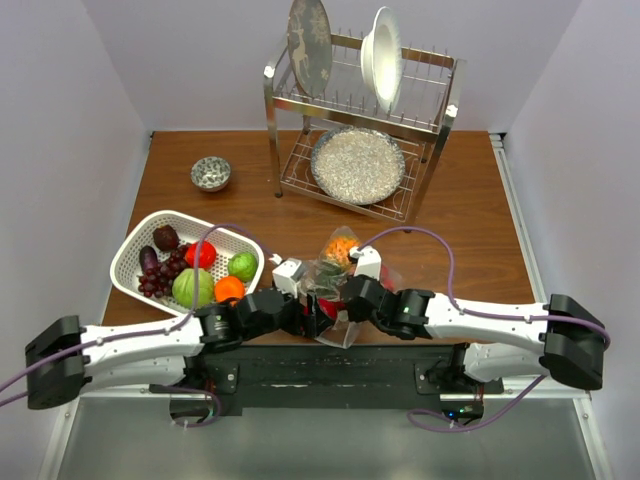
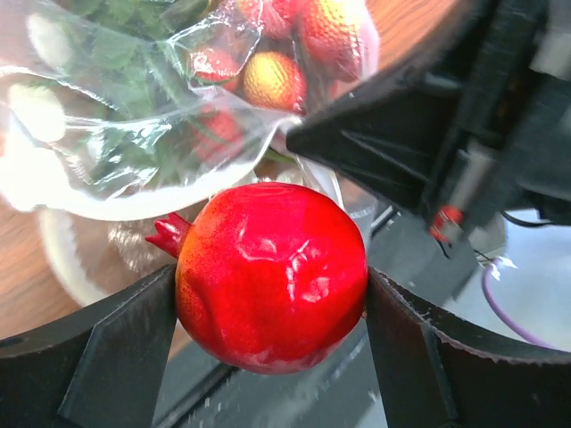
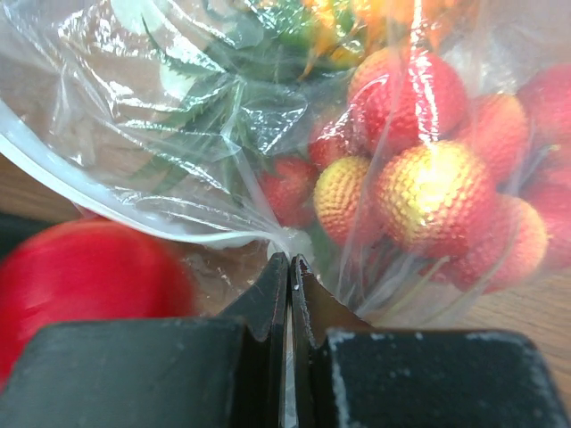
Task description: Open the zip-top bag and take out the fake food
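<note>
The clear zip-top bag (image 1: 338, 262) lies at the table's near edge between both arms. Inside it are red and yellow lychees (image 3: 428, 187) and green leaves (image 3: 192, 116); its white zip strip (image 3: 134, 209) curves toward my right fingers. My right gripper (image 3: 290, 264) is pinched shut on the bag's edge at the end of that strip. A glossy red pomegranate-shaped piece of fake food (image 2: 272, 276) is outside the bag, clamped between both fingers of my left gripper (image 2: 270, 287). The bag (image 2: 134, 116) sits just beyond it. In the top view my left gripper (image 1: 318, 312) and right gripper (image 1: 350, 296) almost meet.
A white slotted basket (image 1: 135, 240) with grapes, a green apple, an orange and other fruit stands on the left. A steel dish rack (image 1: 360, 120) with plates fills the back. A small patterned bowl (image 1: 211, 173) sits at the back left.
</note>
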`<state>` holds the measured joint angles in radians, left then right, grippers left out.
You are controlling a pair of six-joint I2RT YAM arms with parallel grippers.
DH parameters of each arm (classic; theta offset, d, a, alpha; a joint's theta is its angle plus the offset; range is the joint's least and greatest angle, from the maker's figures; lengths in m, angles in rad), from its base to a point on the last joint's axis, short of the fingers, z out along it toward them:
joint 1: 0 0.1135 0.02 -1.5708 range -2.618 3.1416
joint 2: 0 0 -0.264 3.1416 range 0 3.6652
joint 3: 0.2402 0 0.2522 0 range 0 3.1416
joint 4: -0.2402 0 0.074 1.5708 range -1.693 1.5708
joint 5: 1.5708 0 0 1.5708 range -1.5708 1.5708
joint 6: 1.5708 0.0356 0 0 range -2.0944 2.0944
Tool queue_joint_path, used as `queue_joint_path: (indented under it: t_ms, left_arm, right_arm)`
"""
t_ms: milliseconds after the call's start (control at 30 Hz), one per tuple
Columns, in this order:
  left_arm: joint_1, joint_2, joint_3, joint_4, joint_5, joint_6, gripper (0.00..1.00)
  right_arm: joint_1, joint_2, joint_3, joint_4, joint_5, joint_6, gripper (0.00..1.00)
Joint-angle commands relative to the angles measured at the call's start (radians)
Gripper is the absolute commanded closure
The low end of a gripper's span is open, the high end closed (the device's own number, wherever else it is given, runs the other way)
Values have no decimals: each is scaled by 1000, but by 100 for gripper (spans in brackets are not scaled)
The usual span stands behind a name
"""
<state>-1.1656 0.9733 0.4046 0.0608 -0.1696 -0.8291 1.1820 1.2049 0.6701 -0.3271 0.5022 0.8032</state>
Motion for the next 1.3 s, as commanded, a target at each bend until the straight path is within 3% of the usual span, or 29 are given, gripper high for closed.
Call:
queue_joint_path:
  t_ms: [0, 133, 267, 433, 633, 733, 967, 1067, 1100, 1200, 1267]
  left_arm:
    - [1, -125, 62, -246, -7, -27, 83]
    - [65, -179, 175, -361, -77, 33, 80]
    - [367, -176, 232, -397, 8, 140, 80]
    - [691, -125, 289, -411, -21, 214, 80]
    - [970, -65, 293, -389, -123, 217, 79]
    - [1090, -7, 324, -386, -126, 226, 80]
    - [1238, 79, 385, -397, -156, 220, 78]
    - [1251, 129, 387, -404, -192, 214, 59]
    - [1253, 143, 392, -406, -197, 214, 41]
    - [1256, 174, 404, -412, -194, 223, 13]
    - [1256, 169, 407, -409, -173, 234, 5]
  right_arm:
    - [-1, -24, 52, -23, 90, -15, 100]
    - [-1, -50, 48, -7, 95, -25, 100]
    - [-1, -76, 40, -6, 82, -32, 100]
    - [-1, -93, 36, -4, 62, -51, 100]
    - [-2, -94, 48, 3, 30, -82, 100]
    - [-1, -91, 54, 10, 16, -96, 100]
    - [-1, -93, 62, 7, -8, -114, 100]
    - [-1, -110, 59, 0, -10, -116, 100]
    - [-1, -113, 56, 2, -10, -117, 100]
    - [-1, -116, 59, 3, -14, -118, 100]
    - [-1, -116, 62, 2, -16, -118, 100]
